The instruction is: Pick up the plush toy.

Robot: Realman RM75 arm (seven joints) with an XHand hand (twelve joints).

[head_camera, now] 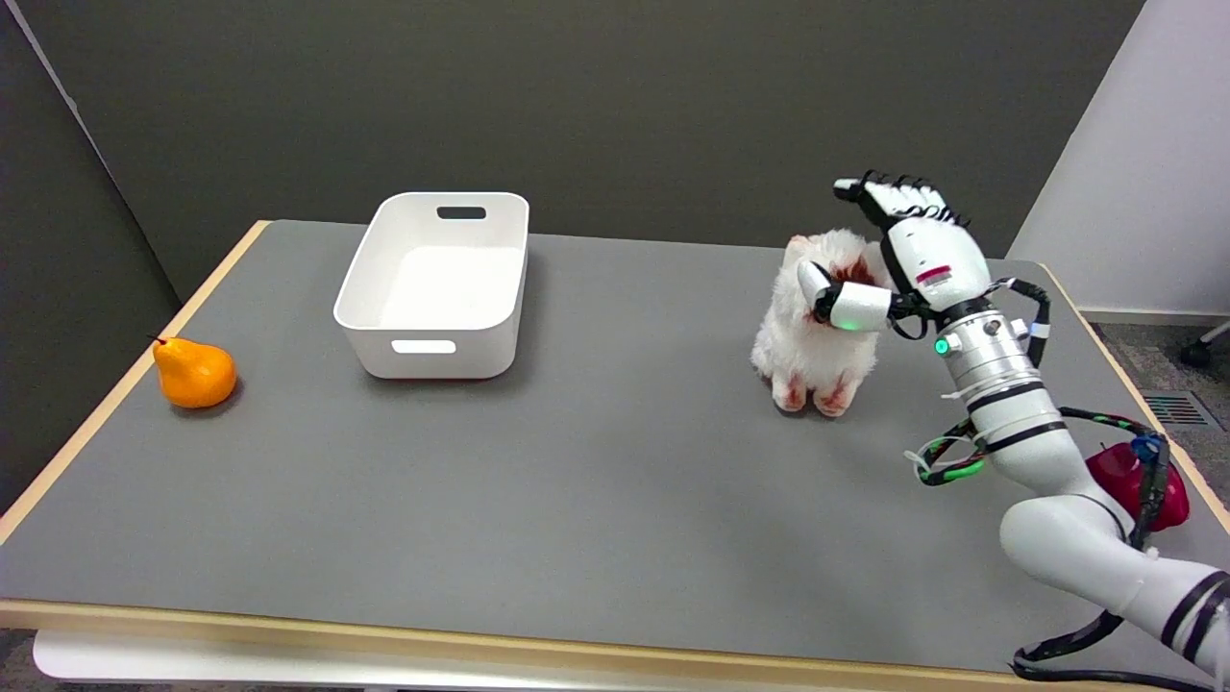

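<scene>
Grey table [577,500] carried the plush toy [817,336] upright; we noted the right hand [898,255] spread open against its head, thumb across its face, not gripping.

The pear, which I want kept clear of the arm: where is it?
In the head view, the pear sits near the table's left edge, left of the white bin.

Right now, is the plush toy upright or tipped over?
Upright: the plush toy sits on its paws on the table, head topmost, the robot hand open around its head.
</scene>
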